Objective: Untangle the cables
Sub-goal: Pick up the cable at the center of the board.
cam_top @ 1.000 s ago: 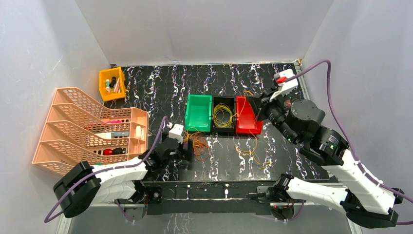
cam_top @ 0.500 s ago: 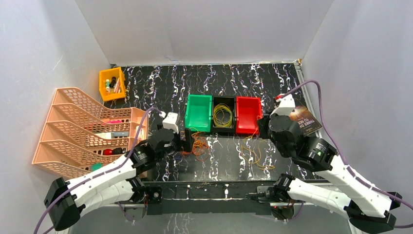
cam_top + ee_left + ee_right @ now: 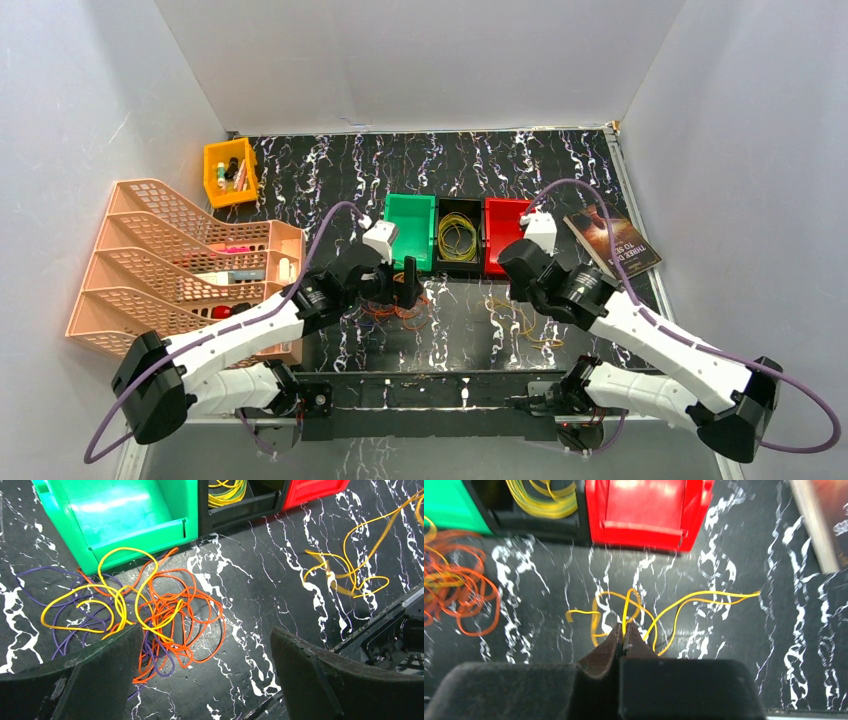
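1. top view: the tangled cables (image 3: pixel 412 310), orange, yellow and purple, lie on the table (image 3: pixel 330 180) just in front of the green bin (image 3: pixel 408 228). the left gripper (image 3: pixel 405 283) hangs over them. the loose yellow cable (image 3: pixel 520 320) sprawls in front of the red bin (image 3: pixel 500 235), its long axis slanting toward the near right. the right gripper (image 3: pixel 520 268) is over its far end.
2. left wrist: the left gripper (image 3: pixel 205 677) is spread wide and holds nothing. the tangled cables (image 3: pixel 150 610) lie ahead of its left finger, and the loose yellow cable (image 3: pixel 350 570) runs up to the right.
3. right wrist: the right gripper (image 3: pixel 624 636) is pressed closed, its tips over the loose yellow cable (image 3: pixel 634 610). i cannot tell if a strand is pinched. the cable lies crosswise, its tail pointing right.
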Available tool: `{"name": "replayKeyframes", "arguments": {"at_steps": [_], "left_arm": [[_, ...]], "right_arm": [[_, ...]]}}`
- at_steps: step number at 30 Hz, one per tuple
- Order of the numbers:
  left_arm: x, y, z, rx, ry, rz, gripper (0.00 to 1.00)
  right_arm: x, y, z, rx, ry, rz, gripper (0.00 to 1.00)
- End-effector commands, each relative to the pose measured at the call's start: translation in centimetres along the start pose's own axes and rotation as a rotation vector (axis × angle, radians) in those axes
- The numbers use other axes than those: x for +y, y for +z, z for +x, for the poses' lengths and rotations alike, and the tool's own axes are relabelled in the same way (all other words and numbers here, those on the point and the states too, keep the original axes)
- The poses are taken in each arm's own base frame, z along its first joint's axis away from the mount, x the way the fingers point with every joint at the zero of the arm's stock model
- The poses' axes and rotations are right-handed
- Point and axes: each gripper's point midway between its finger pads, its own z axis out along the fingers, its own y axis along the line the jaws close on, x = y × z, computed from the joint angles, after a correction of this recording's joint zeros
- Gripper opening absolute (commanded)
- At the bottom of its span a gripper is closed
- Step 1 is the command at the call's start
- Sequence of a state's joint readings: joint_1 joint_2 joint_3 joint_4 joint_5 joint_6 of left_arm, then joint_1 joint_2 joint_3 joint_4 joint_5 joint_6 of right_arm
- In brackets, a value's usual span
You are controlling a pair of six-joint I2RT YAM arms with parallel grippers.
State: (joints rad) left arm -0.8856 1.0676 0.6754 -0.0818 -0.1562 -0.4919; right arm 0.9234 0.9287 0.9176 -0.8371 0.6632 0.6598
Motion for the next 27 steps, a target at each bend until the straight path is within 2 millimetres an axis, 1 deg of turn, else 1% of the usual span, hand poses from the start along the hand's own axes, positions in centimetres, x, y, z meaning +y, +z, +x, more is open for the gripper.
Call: {"name": "replayKeyframes", "arguments": {"at_steps": [1, 2, 3, 4, 7, 8, 9, 10, 11, 15, 21, 22, 23, 24, 27], "left_arm": [[-1.8, -0.2, -1.4, -0.021, 0.012, 0.071, 0.98], [-1.7, -0.2, -1.5, -0.027, 0.013, 0.07, 0.98], [-1.6, -0.2, -1.5, -0.032, 0.014, 0.066, 0.98], [-1.6, -0.2, -1.5, -0.035, 0.015, 0.065, 0.98], [-1.4, -0.4, -1.6, -0.044, 0.014, 0.06, 0.98], [-1.1, -0.4, -1.6, -0.048, 0.013, 0.049, 0.98], [-1.0, -0.5, -1.6, -0.051, 0.011, 0.045, 0.98], [-0.9, -0.5, -1.6, -0.051, 0.012, 0.041, 0.98], [-0.8, -0.5, -1.6, -0.052, 0.011, 0.038, 0.98], [-0.4, -0.5, -1.0, -0.042, 0.012, 0.025, 0.98], [-0.2, -0.5, -0.6, -0.048, 0.001, 0.023, 0.98], [-0.2, -0.4, -0.7, -0.049, 0.003, 0.022, 0.98], [-0.1, -0.3, -0.5, -0.042, 0.009, 0.018, 0.98], [-0.1, -0.2, -0.5, -0.038, 0.011, 0.017, 0.98], [-0.1, -0.1, -0.4, -0.034, 0.012, 0.017, 0.98]], "right_arm": [[1.8, 0.8, 4.1, 0.165, 0.025, -0.111, 0.0], [2.0, 1.1, 4.9, 0.185, 0.022, -0.119, 0.0], [2.3, 1.2, 5.2, 0.201, 0.013, -0.132, 0.0], [2.4, 1.3, 5.3, 0.212, 0.015, -0.128, 0.03], [3.0, 1.8, 5.4, 0.224, 0.016, -0.131, 0.19], [3.8, 2.0, 5.8, 0.247, 0.011, -0.166, 0.34], [4.2, 2.1, 6.1, 0.263, 0.006, -0.183, 0.4], [4.6, 2.2, 6.5, 0.282, 0.002, -0.2, 0.46], [5.0, 2.2, 6.9, 0.302, 0.001, -0.217, 0.49], [5.2, 2.3, 8.6, 0.362, 0.01, -0.232, 0.57], [4.4, 2.9, 9.4, 0.353, 0.081, -0.177, 0.64], [4.3, 3.6, 10.2, 0.365, 0.096, -0.153, 0.7], [3.8, 4.4, 11.3, 0.386, 0.097, -0.112, 0.71], [3.5, 5.0, 12.2, 0.402, 0.091, -0.083, 0.72], [2.7, 6.6, 13.7, 0.41, 0.087, -0.018, 0.72]]}}
